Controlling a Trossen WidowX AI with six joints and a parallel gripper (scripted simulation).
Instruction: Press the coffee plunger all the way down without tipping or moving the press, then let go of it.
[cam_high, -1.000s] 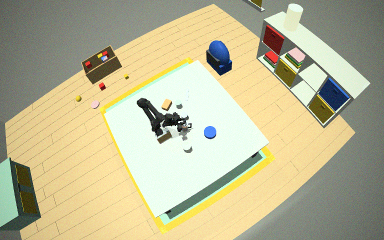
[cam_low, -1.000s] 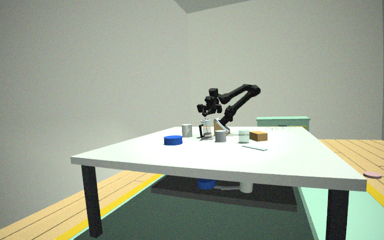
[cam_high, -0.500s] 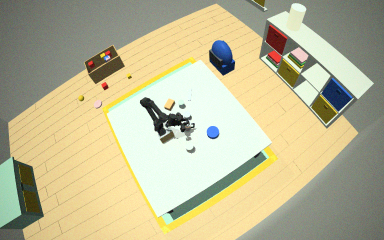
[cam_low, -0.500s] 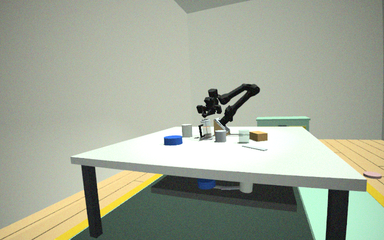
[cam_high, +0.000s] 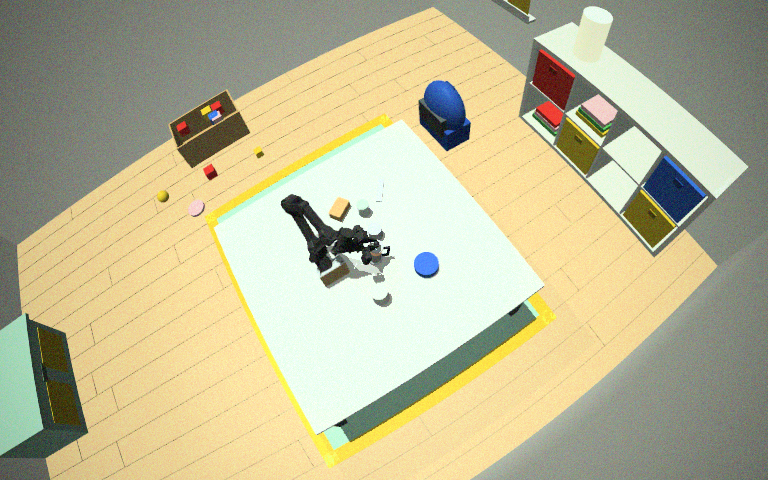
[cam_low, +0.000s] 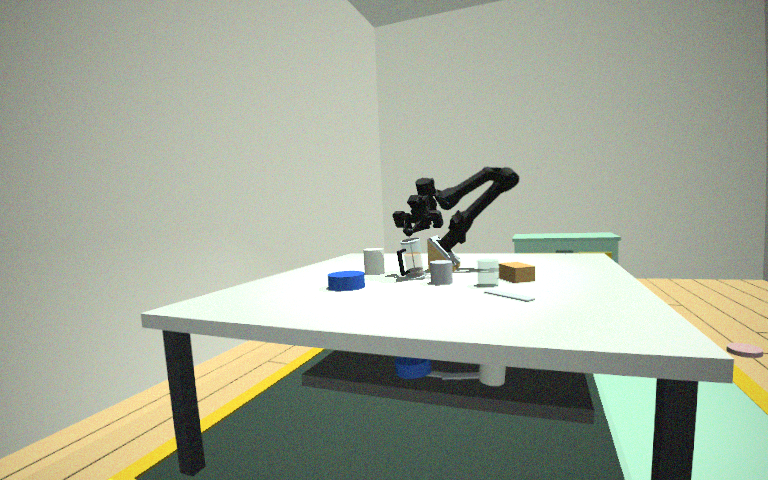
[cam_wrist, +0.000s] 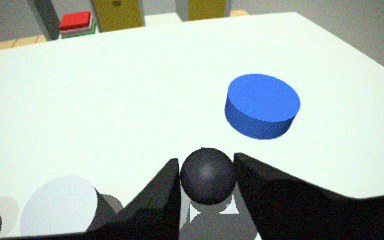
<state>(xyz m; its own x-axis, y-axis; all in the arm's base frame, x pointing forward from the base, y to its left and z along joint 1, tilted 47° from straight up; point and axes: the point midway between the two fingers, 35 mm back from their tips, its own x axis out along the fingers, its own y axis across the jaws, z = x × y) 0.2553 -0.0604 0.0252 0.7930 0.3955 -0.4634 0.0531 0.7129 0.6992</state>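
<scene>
The coffee press (cam_high: 376, 256) (cam_low: 412, 263) is a clear glass beaker with a black handle (cam_low: 400, 262) (cam_high: 386, 250). In the exterior view it leans slightly, its top toward the left. Its plunger has a round black knob (cam_wrist: 207, 176). My gripper (cam_low: 408, 230) (cam_wrist: 206, 163) is above the press and shut on the knob, one finger on each side. The knob is a short way above the beaker's rim. The arm and fingers hide much of the press in the top view, and the knob hides part of it in the wrist view.
A blue disc (cam_high: 425, 264) (cam_low: 346, 280) (cam_wrist: 262, 105) is beyond the press. A grey cup (cam_high: 374, 228) (cam_low: 441, 272) (cam_wrist: 60, 207) and a white cup (cam_high: 381, 294) (cam_low: 373, 261) flank it. A green cup (cam_low: 487, 272), an orange block (cam_high: 339, 208) and a brown block (cam_high: 334, 273) are also on the table.
</scene>
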